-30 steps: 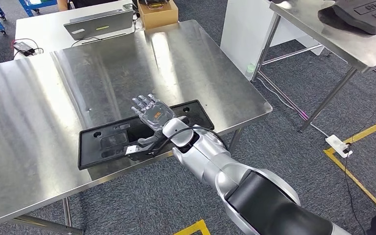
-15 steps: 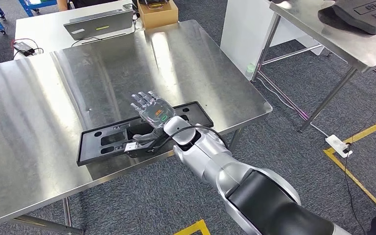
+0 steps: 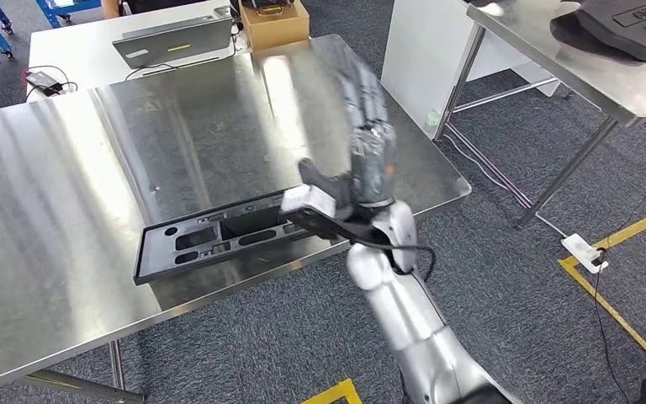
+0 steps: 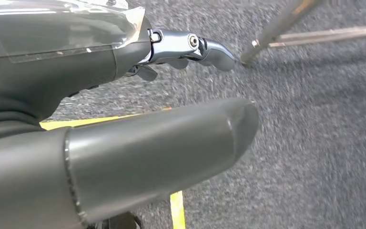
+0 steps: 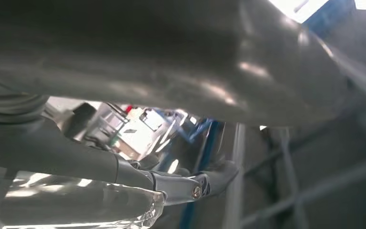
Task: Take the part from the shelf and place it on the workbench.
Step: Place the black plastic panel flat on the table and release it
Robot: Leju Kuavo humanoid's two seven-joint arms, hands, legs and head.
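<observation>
Bare workbench (image 3: 67, 194) beyond the part (image 3: 219, 237); laptop (image 3: 172, 39), box (image 3: 273, 21) at its far edge

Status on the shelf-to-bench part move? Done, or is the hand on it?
Done: the black part lies flat on the steel workbench, near its front edge. In hand: nothing; the right hand is raised above the bench with fingers extended, blurred, apparently clear of the part. The left hand hangs over the carpet, holding nothing. Left: probably only lowering the arm.

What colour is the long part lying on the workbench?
Black. The part shows best in the head view, on the steel workbench.
</observation>
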